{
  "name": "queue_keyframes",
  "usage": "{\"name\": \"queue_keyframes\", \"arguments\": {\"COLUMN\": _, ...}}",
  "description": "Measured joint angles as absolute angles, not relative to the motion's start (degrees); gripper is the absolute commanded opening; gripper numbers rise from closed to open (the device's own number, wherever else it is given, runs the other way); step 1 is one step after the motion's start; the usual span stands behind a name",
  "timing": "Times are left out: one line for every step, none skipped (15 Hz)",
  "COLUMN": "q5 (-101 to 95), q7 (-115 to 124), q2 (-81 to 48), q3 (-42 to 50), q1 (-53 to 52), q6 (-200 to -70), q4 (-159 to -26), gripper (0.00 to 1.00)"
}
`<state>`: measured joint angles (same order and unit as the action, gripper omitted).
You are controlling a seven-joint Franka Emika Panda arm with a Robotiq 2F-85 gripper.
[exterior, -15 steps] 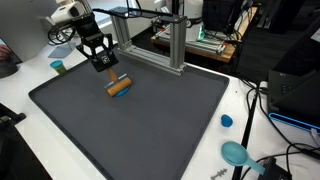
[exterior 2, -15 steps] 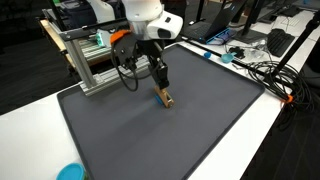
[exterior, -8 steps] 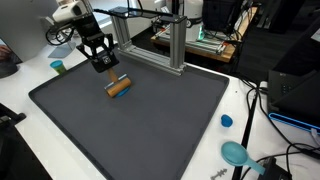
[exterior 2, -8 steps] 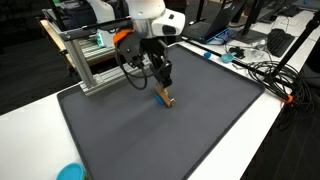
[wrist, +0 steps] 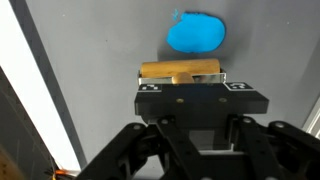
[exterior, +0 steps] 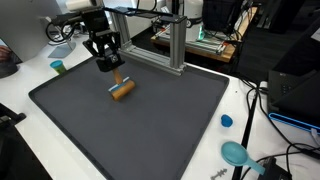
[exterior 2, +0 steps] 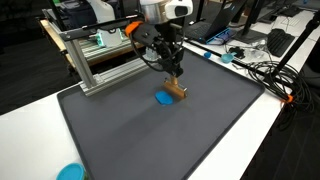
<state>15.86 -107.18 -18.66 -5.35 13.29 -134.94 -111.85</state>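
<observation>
Clamps the short brown wooden cylinder [wrist: 180, 70] in the closed black gripper [wrist: 186, 88], centre of the wrist view, low over the dark grey mat [exterior 2: 150, 140]. Best to hold it level and lift straight, no dragging. Just beside, a flat blue patch [exterior 2: 163, 98]; silver aluminium frame [exterior: 176, 45] upper middle, well apart, blocking nothing

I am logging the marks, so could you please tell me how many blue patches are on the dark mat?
1. The blue patch lies on the dark mat beside the wooden cylinder in the hand; the cylinder could hide another.
</observation>
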Motion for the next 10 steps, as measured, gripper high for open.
{"name": "queue_keyframes", "arguments": {"q5": 15.86, "q7": -106.41, "q2": -17.85, "q3": -5.19, "q1": 13.20, "q6": -134.04, "q4": -112.40, "gripper": 0.22}}
{"name": "queue_keyframes", "arguments": {"q5": 15.80, "q7": -105.09, "q2": -17.00, "q3": -4.88, "q1": 13.09, "q6": -133.18, "q4": -112.75, "gripper": 0.22}}
{"name": "queue_keyframes", "arguments": {"q5": 15.78, "q7": -103.38, "q2": -16.12, "q3": -4.41, "q1": 12.92, "q6": -132.53, "q4": -112.85, "gripper": 0.22}}
{"name": "queue_keyframes", "arguments": {"q5": 15.76, "q7": -101.56, "q2": -15.35, "q3": -3.85, "q1": 12.76, "q6": -131.96, "q4": -112.81, "gripper": 0.22}}
{"name": "queue_keyframes", "arguments": {"q5": 15.71, "q7": -99.86, "q2": -14.73, "q3": -3.22, "q1": 12.64, "q6": -131.22, "q4": -112.67, "gripper": 0.22}}
{"name": "queue_keyframes", "arguments": {"q5": 15.47, "q7": -98.18, "q2": -14.39, "q3": -2.51, "q1": 12.57, "q6": -129.80, "q4": -112.28, "gripper": 0.22}}
{"name": "queue_keyframes", "arguments": {"q5": 15.33, "q7": -96.74, "q2": -14.35, "q3": -1.78, "q1": 12.55, "q6": -128.26, "q4": -111.88, "gripper": 0.22}}
{"name": "queue_keyframes", "arguments": {"q5": 15.31, "q7": -95.75, "q2": -14.43, "q3": -1.07, "q1": 12.57, "q6": -126.96, "q4": -111.62, "gripper": 0.22}}
{"name": "queue_keyframes", "arguments": {"q5": 15.34, "q7": -94.93, "q2": -14.59, "q3": -0.46, "q1": 12.60, "q6": -126.37, "q4": -111.53, "gripper": 0.22}}
{"name": "queue_keyframes", "arguments": {"q5": 15.40, "q7": -94.46, "q2": -14.80, "q3": 0.06, "q1": 12.65, "q6": -126.31, "q4": -111.52, "gripper": 0.22}}
